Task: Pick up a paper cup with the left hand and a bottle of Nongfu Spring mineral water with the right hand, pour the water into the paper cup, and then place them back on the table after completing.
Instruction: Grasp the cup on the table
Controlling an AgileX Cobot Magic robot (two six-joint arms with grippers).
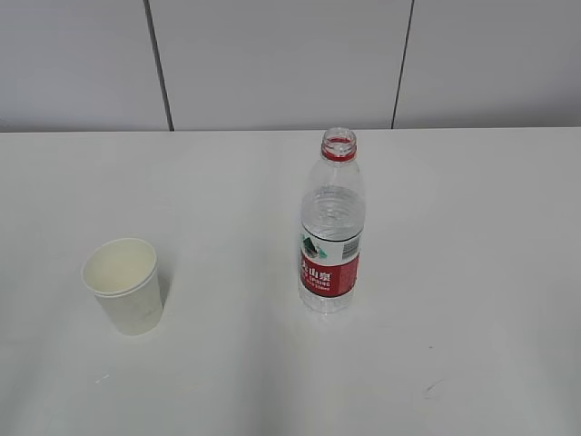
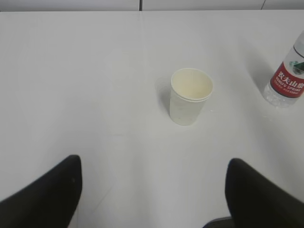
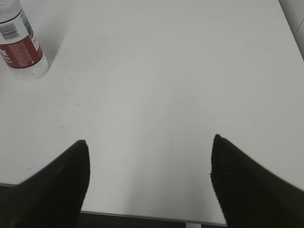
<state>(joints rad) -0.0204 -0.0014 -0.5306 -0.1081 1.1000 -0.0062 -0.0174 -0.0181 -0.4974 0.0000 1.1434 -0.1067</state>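
A white paper cup stands upright on the white table at the left. A clear, uncapped Nongfu Spring bottle with a red label stands upright in the middle, partly filled with water. Neither gripper shows in the exterior view. In the left wrist view my left gripper is open and empty, with the cup well ahead of it and the bottle at the right edge. In the right wrist view my right gripper is open and empty above the table's near edge; the bottle is far to the upper left.
A grey panelled wall runs behind the table. The table's front edge shows under the right gripper and its right edge at the upper right. A faint dark scuff marks the tabletop near the front.
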